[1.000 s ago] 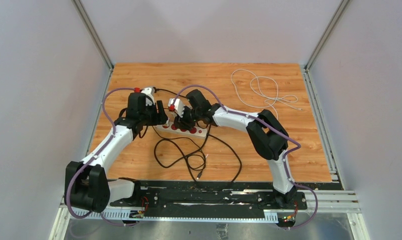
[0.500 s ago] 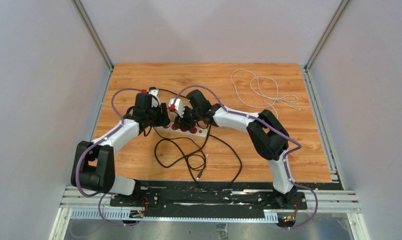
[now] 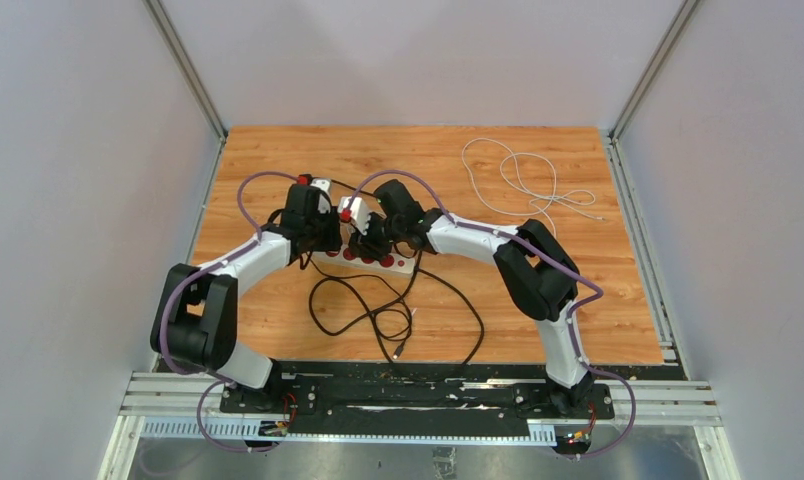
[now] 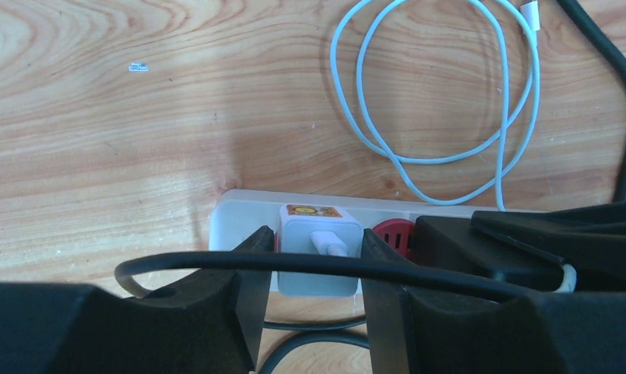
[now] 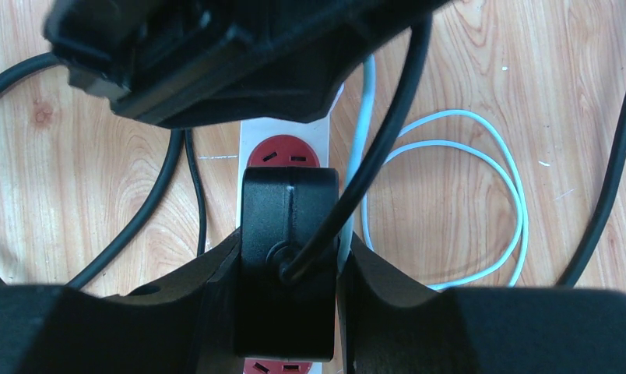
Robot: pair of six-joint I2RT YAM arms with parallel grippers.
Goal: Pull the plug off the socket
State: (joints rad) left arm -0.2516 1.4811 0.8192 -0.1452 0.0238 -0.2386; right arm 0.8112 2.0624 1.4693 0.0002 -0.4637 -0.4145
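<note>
You swung left tool (image 4: 318, 238) in astride white plug (image 4: 319, 263) on socket (image 4: 236, 209), clamp unclear; right tool (image 5: 290, 243) gripped black plug (image 5: 288, 209), so pull looked imminent.

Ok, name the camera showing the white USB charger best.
Left wrist: the white USB charger sits plugged into the power strip between the fingers of the left gripper. Top external and right wrist hide it behind that gripper.

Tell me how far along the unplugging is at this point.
Done: the approach, as both grippers are at the socket. In hand: the right gripper is closed on the black plug, and the left gripper brackets the white charger at the strip's end, though I cannot tell whether it is squeezing. Left: both plugs sit fully seated, so the pull itself has not happened.
</note>
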